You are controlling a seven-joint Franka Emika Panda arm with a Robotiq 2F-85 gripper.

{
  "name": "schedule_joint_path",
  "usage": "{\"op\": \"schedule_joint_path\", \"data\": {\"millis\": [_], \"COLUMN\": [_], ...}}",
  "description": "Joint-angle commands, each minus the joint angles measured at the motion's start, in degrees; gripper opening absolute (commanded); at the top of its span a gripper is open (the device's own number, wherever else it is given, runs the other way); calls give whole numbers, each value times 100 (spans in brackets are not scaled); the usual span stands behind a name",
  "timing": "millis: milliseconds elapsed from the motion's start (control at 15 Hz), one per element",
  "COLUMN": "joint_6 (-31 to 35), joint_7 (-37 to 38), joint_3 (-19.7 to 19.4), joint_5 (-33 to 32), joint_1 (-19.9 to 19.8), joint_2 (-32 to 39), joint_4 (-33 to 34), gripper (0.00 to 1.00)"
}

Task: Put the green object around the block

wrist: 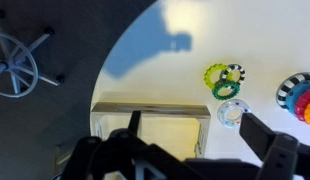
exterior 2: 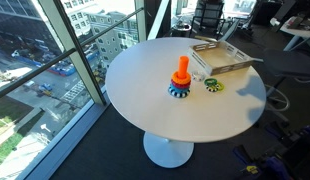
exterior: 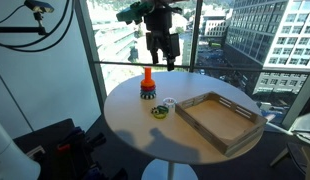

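In an exterior view, towards the left of the round white table (exterior: 125, 125): the block (exterior: 148, 84), orange peg upright on a wider striped base, near the far edge. High above it and slightly to the right, the gripper (exterior: 162, 63), well clear of everything on the table, fingers spread and released, nothing between them. Next along, the green object (exterior: 159, 111), flat on the tabletop just in front of the block, close to its base but not around the peg. Just beside that, a small clear round thing (exterior: 169, 102). Furthest right, the wooden tray (exterior: 238, 128), set at an angle.

Same order in the other exterior view: the block (exterior 2: 181, 72), then the clear round thing (exterior 2: 198, 77), then the green object (exterior 2: 212, 86) lying flat and apart from the base, then the tray (exterior 2: 235, 62) at the table's far side.

From the wrist view, at far left, a spoked chair base (wrist: 15, 62) on the dark floor beyond the table edge. Then the tray's rim (wrist: 150, 107), and over its end the gripper (wrist: 190, 118), wide open and holding nothing, with its shadow (wrist: 180, 45) on the white top. To the right, the green object (wrist: 225, 80), with the clear round thing (wrist: 231, 114) just below it. At the right edge, the block (wrist: 300, 95), partly cut off
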Motion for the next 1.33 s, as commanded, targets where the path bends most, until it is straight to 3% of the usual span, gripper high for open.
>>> {"op": "schedule_joint_path", "data": {"millis": [0, 600, 667, 1267], "joint_6": [-293, -691, -442, -479], "joint_7": [4, -66, -2, -148], "joint_3": [133, 323, 307, 363], "joint_5": [129, 138, 78, 170], "joint_1": [156, 332, 322, 347], "joint_2": [720, 2092, 1870, 2312], "joint_4": [664, 1476, 1149, 1405], "gripper": [100, 100, 100, 100]}}
